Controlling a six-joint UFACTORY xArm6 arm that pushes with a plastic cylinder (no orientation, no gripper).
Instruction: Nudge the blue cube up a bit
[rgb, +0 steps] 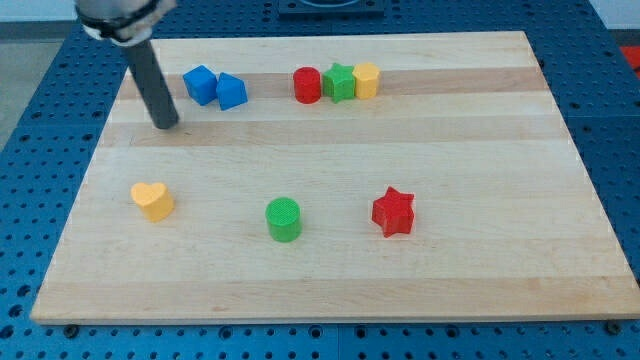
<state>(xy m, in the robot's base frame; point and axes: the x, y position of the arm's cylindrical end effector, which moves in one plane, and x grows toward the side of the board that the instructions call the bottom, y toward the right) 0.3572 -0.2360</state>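
The blue cube (200, 84) sits near the view's top left on the wooden board (330, 270). A second blue block (231, 91), wedge-like, touches its right side. My tip (167, 125) rests on the board just left of and a little below the blue cube, with a small gap between them. The dark rod rises from the tip toward the view's top left corner.
A red cylinder (307, 85), a green star (340, 82) and a yellow block (366, 80) stand in a touching row at the view's top centre. A yellow heart (152, 200), a green cylinder (283, 219) and a red star (393, 211) lie lower down.
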